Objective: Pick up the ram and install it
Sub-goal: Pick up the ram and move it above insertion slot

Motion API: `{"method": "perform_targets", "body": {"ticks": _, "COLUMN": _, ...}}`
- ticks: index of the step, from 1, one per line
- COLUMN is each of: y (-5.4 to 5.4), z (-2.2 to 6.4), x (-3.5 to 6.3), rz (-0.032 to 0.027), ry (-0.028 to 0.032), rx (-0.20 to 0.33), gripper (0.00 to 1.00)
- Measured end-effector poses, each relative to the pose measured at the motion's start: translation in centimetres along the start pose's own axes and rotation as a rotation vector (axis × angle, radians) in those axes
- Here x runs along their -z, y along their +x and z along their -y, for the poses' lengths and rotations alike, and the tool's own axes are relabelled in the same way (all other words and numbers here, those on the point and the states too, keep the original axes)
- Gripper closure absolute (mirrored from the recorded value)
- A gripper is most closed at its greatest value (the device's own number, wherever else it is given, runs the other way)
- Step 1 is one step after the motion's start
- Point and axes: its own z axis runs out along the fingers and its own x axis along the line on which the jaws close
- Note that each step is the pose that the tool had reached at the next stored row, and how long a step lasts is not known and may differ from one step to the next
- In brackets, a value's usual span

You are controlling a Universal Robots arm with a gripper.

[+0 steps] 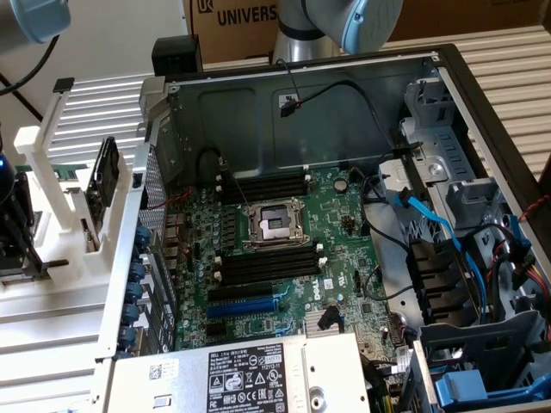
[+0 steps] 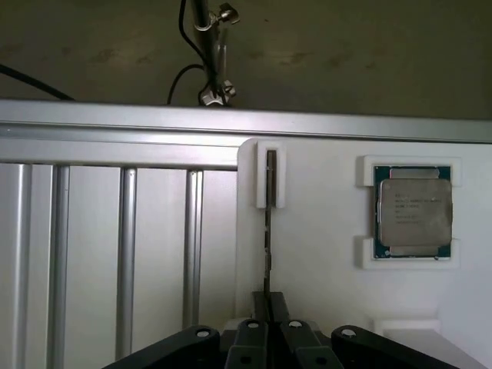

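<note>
pincer (image 2: 269, 298) clamped on the ram (image 2: 269, 238) | ram edge-on, far end seated in white holder (image 2: 280, 173) beside the processor (image 2: 413, 215) | risk: off-centre grip could tilt it, jamming it in the slot

The gripper (image 2: 269, 298) points straight down, its two fingers (image 2: 280, 307) pinched close on the thin edge of the ram (image 2: 268, 246). An arm (image 1: 362, 21) joint shows at the exterior view's top.
</note>
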Motion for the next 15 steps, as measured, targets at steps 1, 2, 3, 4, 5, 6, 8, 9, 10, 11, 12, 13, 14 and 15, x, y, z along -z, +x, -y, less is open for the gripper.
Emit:
{"method": "perform_targets", "body": {"ticks": 1, "y": 0.0, "z": 0.00, "x": 0.00, "rz": 0.0000, "ry": 0.0000, "rx": 0.000, "gripper": 0.87}}
{"method": "perform_targets", "body": {"ticks": 2, "y": 0.0, "z": 0.00, "x": 0.00, "rz": 0.0000, "ry": 0.0000, "rx": 0.000, "gripper": 0.87}}
{"method": "perform_targets", "body": {"ticks": 3, "y": 0.0, "z": 0.00, "x": 0.00, "rz": 0.0000, "ry": 0.0000, "rx": 0.000, "gripper": 0.87}}
{"method": "perform_targets", "body": {"ticks": 4, "y": 0.0, "z": 0.00, "x": 0.00, "rz": 0.0000, "ry": 0.0000, "rx": 0.000, "gripper": 0.87}}
{"method": "perform_targets", "body": {"ticks": 5, "y": 0.0, "z": 0.00, "x": 0.00, "rz": 0.0000, "ry": 0.0000, "rx": 0.000, "gripper": 0.87}}
{"method": "perform_targets", "body": {"ticks": 6, "y": 0.0, "z": 0.00, "x": 0.00, "rz": 0.0000, "ry": 0.0000, "rx": 0.000, "gripper": 0.87}}
{"method": "perform_targets", "body": {"ticks": 8, "y": 0.0, "z": 0.00, "x": 0.00, "rz": 0.0000, "ry": -0.0001, "rx": 0.000, "gripper": 0.87}}
{"method": "perform_targets", "body": {"ticks": 9, "y": 0.0, "z": 0.00, "x": 0.00, "rz": 0.0000, "ry": 0.0000, "rx": 0.000, "gripper": 0.87}}
{"method": "perform_targets", "body": {"ticks": 10, "y": 0.0, "z": 0.00, "x": 0.00, "rz": 0.0000, "ry": 0.0000, "rx": 0.000, "gripper": 0.87}}
{"method": "perform_targets", "body": {"ticks": 11, "y": 0.0, "z": 0.00, "x": 0.00, "rz": 0.0000, "ry": 0.0000, "rx": 0.000, "gripper": 0.87}}
{"method": "perform_targets", "body": {"ticks": 12, "y": 0.0, "z": -0.01, "x": 0.01, "rz": 0.0002, "ry": 0.0000, "rx": 0.000, "gripper": 0.87}}
{"method": "perform_targets", "body": {"ticks": 13, "y": 0.0, "z": -0.02, "x": 0.09, "rz": 0.0008, "ry": 0.0002, "rx": 0.000, "gripper": 0.87}}
{"method": "perform_targets", "body": {"ticks": 14, "y": 0.0, "z": -0.06, "x": 0.44, "rz": 0.0015, "ry": 0.0005, "rx": 0.000, "gripper": 0.87}}
{"method": "perform_targets", "body": {"ticks": 15, "y": 0.0, "z": -0.09, "x": 1.09, "rz": 0.0017, "ry": 0.0008, "rx": 0.000, "gripper": 0.87}}
